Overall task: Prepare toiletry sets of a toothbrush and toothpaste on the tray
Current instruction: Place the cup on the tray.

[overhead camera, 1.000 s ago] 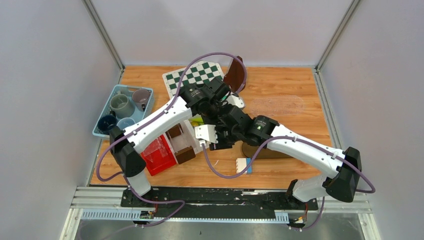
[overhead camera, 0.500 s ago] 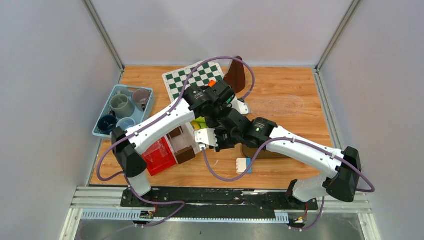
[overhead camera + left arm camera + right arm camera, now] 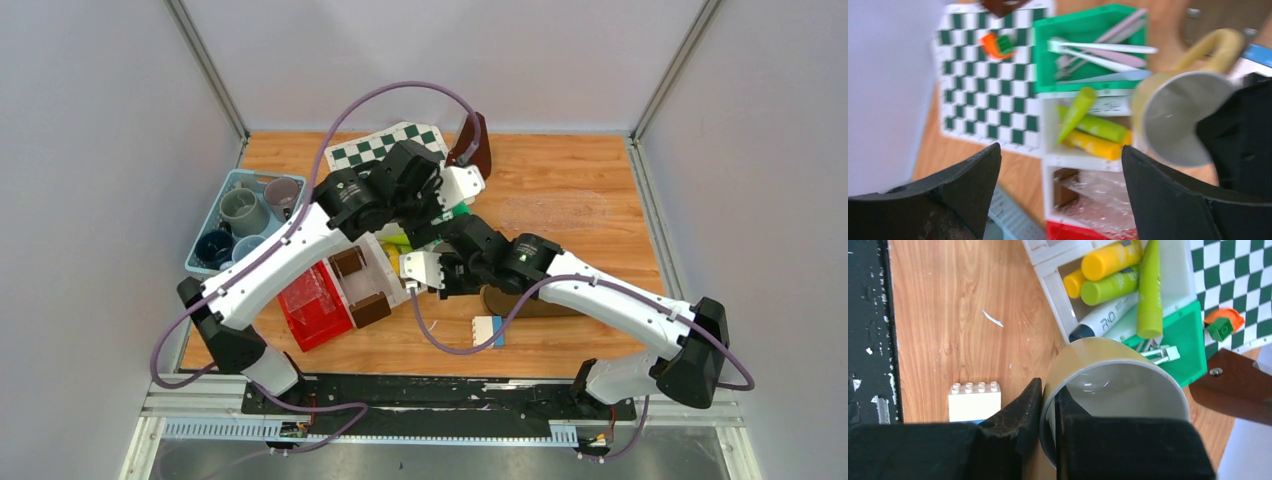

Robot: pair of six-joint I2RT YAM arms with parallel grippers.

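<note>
yellow mug [image 3: 1118, 390] (rim) in right tool [image 3: 1048, 401]

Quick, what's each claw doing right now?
Left claw: open, holding nothing.
Right claw: closed on the rim of the pale yellow mug.

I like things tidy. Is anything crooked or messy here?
Yes. The pale yellow mug is tipped sideways and empty, its rim pinched by the right gripper. A lime-green tube lies crooked across the other tubes.

We note bright, diffuse light, soft shadows. Left wrist view motion-blurred, pale yellow mug [image 3: 1168, 115] smeared; right wrist view sharp.
</note>
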